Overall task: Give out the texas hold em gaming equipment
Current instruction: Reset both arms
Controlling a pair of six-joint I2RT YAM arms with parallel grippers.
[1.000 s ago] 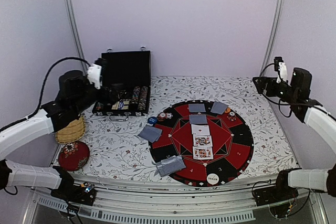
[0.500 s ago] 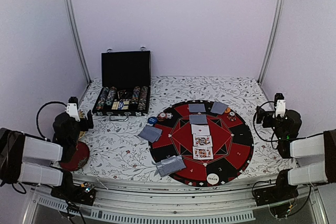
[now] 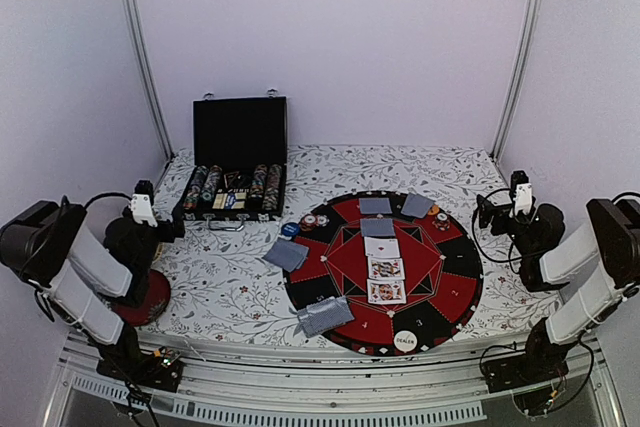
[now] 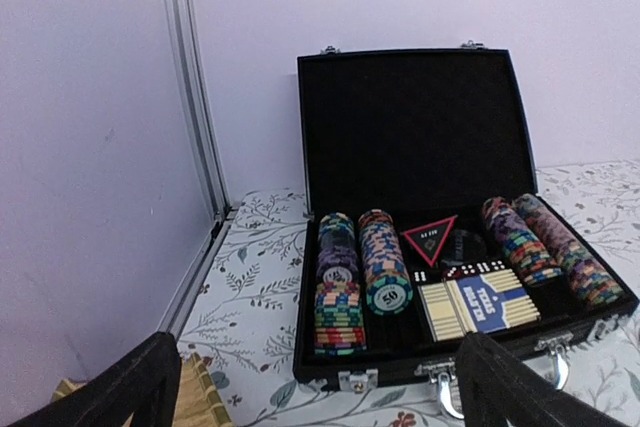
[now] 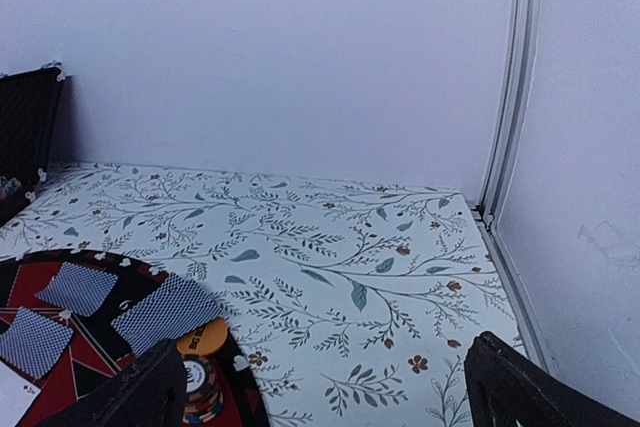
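From the overhead camera I am seeing both arms folded at the sides of the floral-patterned desk [image 3: 230, 287], with the left tool [image 3: 165, 227] and the right tool [image 3: 487, 213] both standing wide open and gripping nothing, so I am judging that I am sitting between placements, not mid-carry. The layout is looking far along. Three face-up white cards [image 3: 385, 269] are lying in a column at the middle of the round red-and-black mat [image 3: 462, 259]. Grey-backed playing cards [image 3: 376, 205] are lying in small sets at its far rim, left edge and near-left rim. The white round DEALER button [image 3: 405, 341] is resting at the near rim, and a blue round button [image 3: 290, 230] is lying just beside striped poker chips [image 3: 314, 220] at the far-left rim. The next move, I am reckoning, is calling for a reach into the open black chip case [image 3: 238, 132] for chips for the seats lacking them. The left wrist camera is looking between its tool's wide-spread fingers [image 4: 130, 392] straight at that case, where racked striped chips [image 4: 385, 267] are lying on edge beside a blue-and-white card box [image 4: 478, 305]. They are looking tightly packed, so lifting a few would need a narrow pinch from above. The right wrist camera is showing its tool open above the desk's far-right corner, with more grey-backed cards on the mat's rim and an orange round button [image 5: 203, 335] sitting on or against a short chip stack; which, I cannot tell.
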